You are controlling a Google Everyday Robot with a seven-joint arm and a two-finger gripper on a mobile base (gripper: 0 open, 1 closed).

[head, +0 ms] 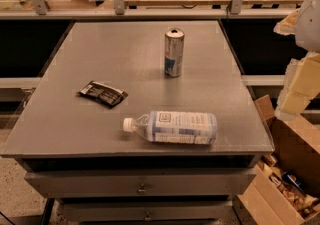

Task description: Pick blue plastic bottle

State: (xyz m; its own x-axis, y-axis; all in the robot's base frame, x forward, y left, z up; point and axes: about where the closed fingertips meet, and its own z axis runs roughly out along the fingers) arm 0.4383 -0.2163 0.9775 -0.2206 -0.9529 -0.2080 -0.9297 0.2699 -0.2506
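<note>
The blue plastic bottle (172, 127) lies on its side near the front edge of the grey table (100, 54). It is clear, with a pale blue-and-white label, and its white cap points left. My gripper (296, 94) hangs at the right edge of the view, past the table's right side. It is to the right of the bottle, apart from it, and it holds nothing that I can see.
A slim silver-and-blue can (174, 53) stands upright behind the bottle at mid-table. A flat black packet (103, 93) lies to the left. An open cardboard box (287, 179) sits on the floor to the right. Drawers (142, 185) run under the table front.
</note>
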